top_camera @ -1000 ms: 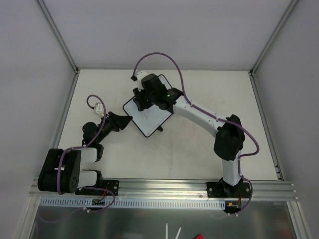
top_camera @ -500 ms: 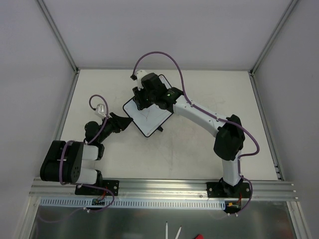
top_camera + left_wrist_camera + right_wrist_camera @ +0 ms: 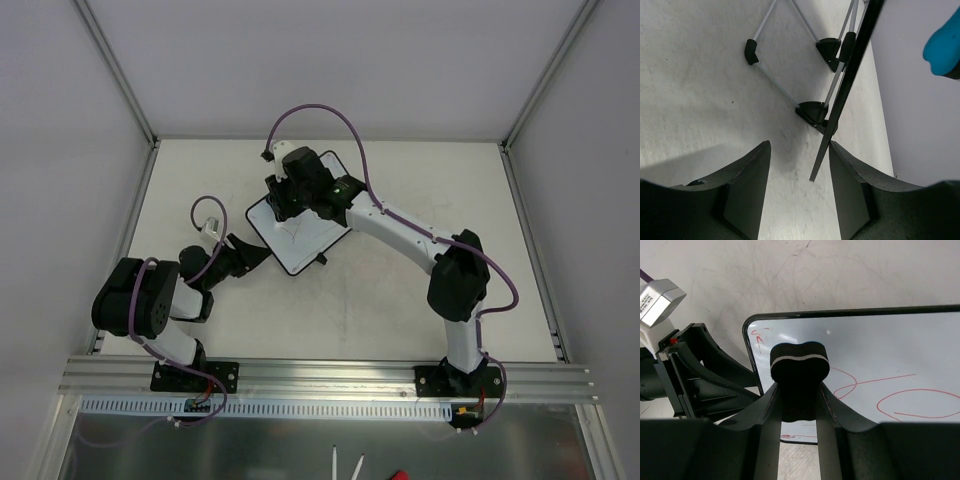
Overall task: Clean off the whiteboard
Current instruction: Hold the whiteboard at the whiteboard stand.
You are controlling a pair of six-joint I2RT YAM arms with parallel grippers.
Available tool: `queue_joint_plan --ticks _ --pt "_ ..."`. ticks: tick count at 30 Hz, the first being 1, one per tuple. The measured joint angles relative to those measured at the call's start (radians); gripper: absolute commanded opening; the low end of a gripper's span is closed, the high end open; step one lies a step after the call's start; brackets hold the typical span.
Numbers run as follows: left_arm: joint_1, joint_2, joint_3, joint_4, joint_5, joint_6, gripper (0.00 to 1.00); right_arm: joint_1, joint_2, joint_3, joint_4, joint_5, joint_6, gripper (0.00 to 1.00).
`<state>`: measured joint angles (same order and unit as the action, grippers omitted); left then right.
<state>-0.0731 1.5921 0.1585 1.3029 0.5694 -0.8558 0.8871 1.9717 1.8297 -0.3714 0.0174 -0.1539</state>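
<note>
The whiteboard (image 3: 308, 238) is lying skewed on the table (image 3: 215, 175). The right gripper (image 3: 283, 198) is covering its 11 o'clock edge, and the left gripper (image 3: 258, 252) is sitting at its 8 o'clock edge.

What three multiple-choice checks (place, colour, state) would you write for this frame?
1. Where is the small black bone-shaped eraser?
A) gripped in the right pincer
B) lying loose, ungripped
C) out of view

2. What colour are the scribbles on the flat white rectangular whiteboard?
A) blue
B) red
C) green

3. How is the left pincer?
A) shut empty
B) shut on the eraser
C) open

Key: 1A, the right wrist view shows both fingers clamping it. 2B, red loops show there. 3C, the left wrist view shows its fingers apart, the board's edge between them.
</note>
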Motion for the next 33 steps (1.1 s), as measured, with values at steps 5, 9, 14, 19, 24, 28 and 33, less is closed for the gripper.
queue_joint_plan --ticks 5,9,14,19,24,28,33 --pt "0.000 -0.048 -0.016 -0.002 -0.002 0.003 0.50 0.000 0.006 0.000 0.000 0.000 0.000 0.02" --pt "0.000 -0.067 -0.016 -0.002 -0.001 0.004 0.50 0.000 0.007 0.001 0.000 0.000 0.000 0.02" --pt "0.000 -0.069 -0.015 -0.003 0.000 0.004 0.49 0.000 0.007 0.001 0.000 0.000 0.000 0.02" --pt "0.000 -0.068 0.000 -0.003 0.002 0.004 0.48 0.000 0.008 0.002 0.000 0.000 0.000 0.03" --pt "0.000 -0.050 0.034 -0.004 0.006 0.003 0.41 0.000 0.018 0.020 0.000 -0.003 0.000 0.03" --pt "0.000 -0.034 0.060 -0.005 0.010 0.003 0.37 0.000 0.020 0.023 0.000 -0.018 0.000 0.03" --pt "0.000 -0.009 0.081 -0.005 0.023 -0.001 0.32 0.000 0.022 0.031 0.000 -0.031 0.000 0.03"
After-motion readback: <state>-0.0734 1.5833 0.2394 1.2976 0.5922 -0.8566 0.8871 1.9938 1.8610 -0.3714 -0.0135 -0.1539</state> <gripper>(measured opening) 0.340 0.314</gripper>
